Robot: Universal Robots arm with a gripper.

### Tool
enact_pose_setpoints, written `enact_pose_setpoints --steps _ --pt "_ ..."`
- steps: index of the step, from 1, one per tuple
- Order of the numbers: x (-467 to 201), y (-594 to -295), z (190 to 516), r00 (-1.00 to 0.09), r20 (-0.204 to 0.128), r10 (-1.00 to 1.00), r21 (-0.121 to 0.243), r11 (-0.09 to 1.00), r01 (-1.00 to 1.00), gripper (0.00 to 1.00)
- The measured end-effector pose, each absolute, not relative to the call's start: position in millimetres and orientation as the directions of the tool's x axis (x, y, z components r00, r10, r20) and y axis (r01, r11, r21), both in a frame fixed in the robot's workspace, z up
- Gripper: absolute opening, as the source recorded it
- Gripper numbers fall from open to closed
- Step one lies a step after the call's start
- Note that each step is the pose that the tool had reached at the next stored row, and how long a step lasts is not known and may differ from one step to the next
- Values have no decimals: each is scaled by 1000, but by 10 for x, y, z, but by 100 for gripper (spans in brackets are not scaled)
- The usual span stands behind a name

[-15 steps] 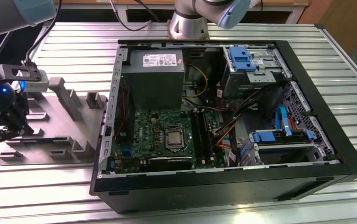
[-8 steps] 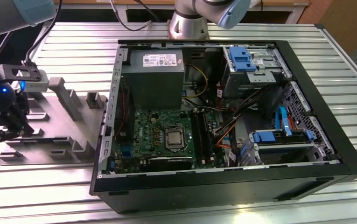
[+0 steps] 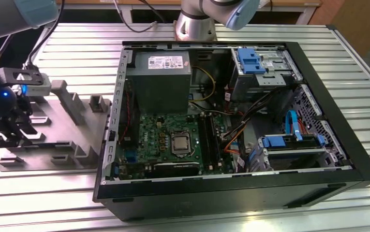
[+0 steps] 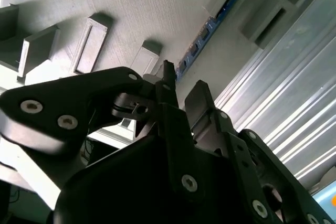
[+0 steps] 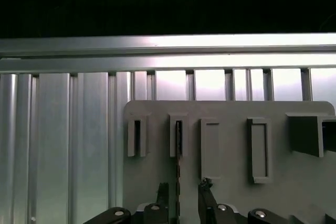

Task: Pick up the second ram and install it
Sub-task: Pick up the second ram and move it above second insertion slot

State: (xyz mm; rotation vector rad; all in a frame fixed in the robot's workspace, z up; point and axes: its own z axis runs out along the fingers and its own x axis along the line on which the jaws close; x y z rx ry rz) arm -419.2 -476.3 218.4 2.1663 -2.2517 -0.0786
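The second ram stands on edge in a slot of the grey holder plate; in the first wrist view it shows edge-on as a thin dark strip. In the second wrist view the ram is a blue-green strip with small chips, running toward my fingers. My gripper is open, with one finger on each side of the strip's near end and a gap to each. In the exterior view the gripper hangs low over the holder plate at that view's left, beside the open computer case.
Inside the case lie the green motherboard with long black slots, a grey power supply and blue drive brackets. Upright grey blocks rise from the holder plate. All of it rests on a ribbed metal table.
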Motion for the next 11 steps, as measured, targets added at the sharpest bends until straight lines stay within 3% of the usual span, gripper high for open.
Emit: enact_pose_setpoints --steps 11 --pt "-4196 -4776 1996 7 -23 -1000 48 -8 -999 35"
